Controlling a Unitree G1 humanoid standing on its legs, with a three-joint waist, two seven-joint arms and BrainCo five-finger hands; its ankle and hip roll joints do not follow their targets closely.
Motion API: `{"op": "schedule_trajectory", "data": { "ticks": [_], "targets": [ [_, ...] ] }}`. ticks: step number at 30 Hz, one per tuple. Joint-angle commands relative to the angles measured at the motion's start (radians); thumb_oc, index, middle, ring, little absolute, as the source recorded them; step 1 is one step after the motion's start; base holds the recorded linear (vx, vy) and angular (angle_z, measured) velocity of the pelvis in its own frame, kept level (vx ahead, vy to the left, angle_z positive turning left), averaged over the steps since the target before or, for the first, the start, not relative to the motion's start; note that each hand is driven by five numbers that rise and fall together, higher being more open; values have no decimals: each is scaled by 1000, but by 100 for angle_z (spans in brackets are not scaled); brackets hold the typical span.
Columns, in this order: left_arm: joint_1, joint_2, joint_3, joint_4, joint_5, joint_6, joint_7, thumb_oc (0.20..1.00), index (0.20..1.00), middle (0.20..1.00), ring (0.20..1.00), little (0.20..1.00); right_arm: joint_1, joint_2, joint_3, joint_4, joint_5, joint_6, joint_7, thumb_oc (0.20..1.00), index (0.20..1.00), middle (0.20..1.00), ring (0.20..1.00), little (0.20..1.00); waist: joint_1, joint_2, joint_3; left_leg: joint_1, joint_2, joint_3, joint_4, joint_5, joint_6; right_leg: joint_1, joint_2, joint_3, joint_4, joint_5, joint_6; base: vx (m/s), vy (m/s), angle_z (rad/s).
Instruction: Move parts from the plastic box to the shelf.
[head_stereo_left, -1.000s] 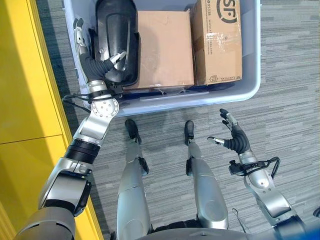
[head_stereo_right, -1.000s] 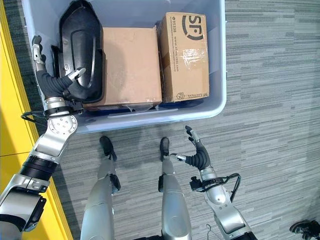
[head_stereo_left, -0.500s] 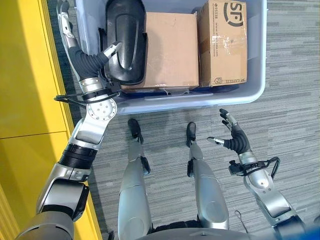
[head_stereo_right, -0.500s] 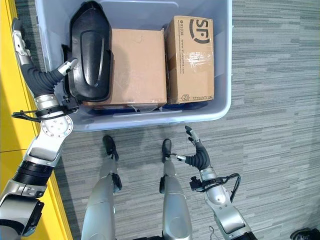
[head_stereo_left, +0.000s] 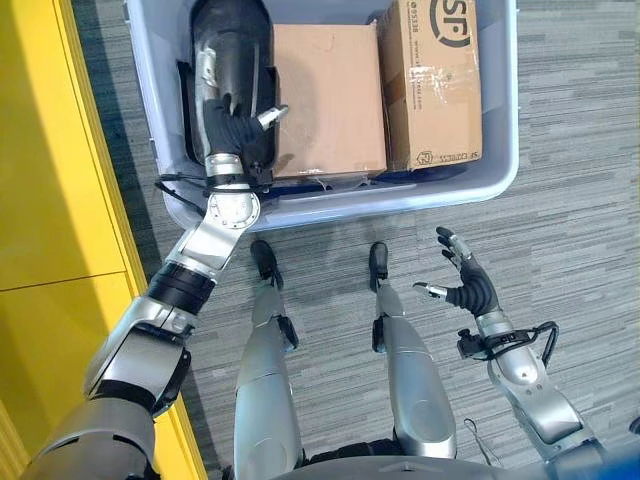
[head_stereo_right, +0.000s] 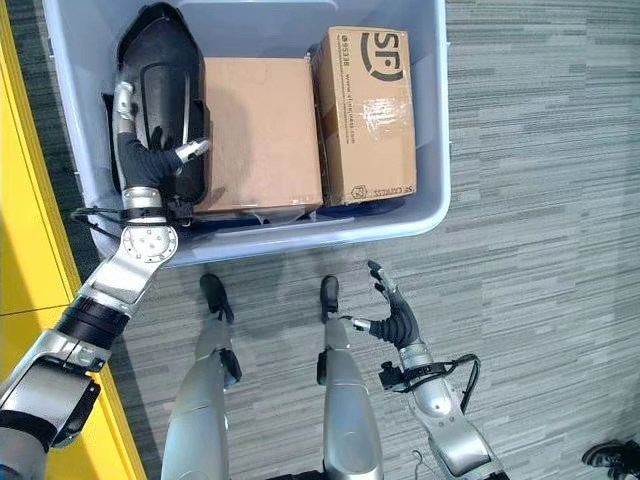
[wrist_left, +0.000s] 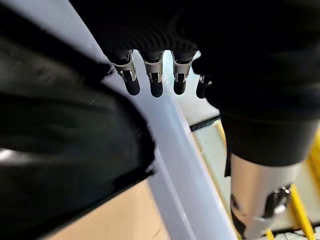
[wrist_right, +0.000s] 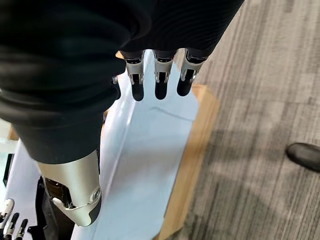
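The black part (head_stereo_left: 235, 70) lies in the left end of the plastic box (head_stereo_left: 500, 150), its long way running from near to far, next to two cardboard boxes (head_stereo_left: 330, 95). The left hand (head_stereo_left: 228, 120) moves right above it with straight fingers and the thumb sticking out, not gripping it. The right hand (head_stereo_left: 462, 283) is open and empty, well apart over the floor, so the left hand is much nearer

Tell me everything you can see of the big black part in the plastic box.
The black part is a long moulded shell, matt plastic by its look, rounded at the far end, with a raised oval panel down its middle. It lies lengthwise at the robot's left end of the plastic box, against the plain cardboard box. The left hand hovers over its near end, fingers along it and thumb out toward the cardboard. The fingers do not grip it.
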Motion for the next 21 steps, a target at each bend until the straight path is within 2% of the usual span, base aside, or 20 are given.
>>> {"op": "schedule_trajectory", "data": {
  "ticks": [1,7,14,21],
  "targets": [
    [-71,14,59,70,-64,-44,-27,1000,1000,1000,1000,1000,64,-56,-44,-27,31,-45,-5,1000,1000,1000,1000,1000,-12,-13,-10,21,81,-56,63,-67,-99,39,-71,-21,64,-7,52,-5,-1,-7],
    [-123,-18,48,273,-200,-41,-86,1000,1000,1000,1000,1000,70,-55,-28,-16,31,-36,-4,1000,1000,1000,1000,1000,-34,-25,-5,-3,84,-52,73,-67,-101,15,-63,-13,67,0,52,-2,0,-2],
    [-185,-61,45,417,-316,-35,-130,1000,1000,1000,1000,1000,60,-56,-11,-5,37,-24,-3,1000,1000,1000,1000,1000,-51,-38,-4,-24,88,-50,81,-69,-103,-4,-57,-6,65,6,52,0,0,0],
    [-251,-135,-6,415,-405,-37,-192,1000,1000,1000,1000,1000,57,-59,-8,-9,49,-10,9,1000,1000,1000,1000,1000,-67,-44,-4,-31,88,-46,86,-73,-102,-15,-53,1,66,9,52,0,0,0]
  ]
}}
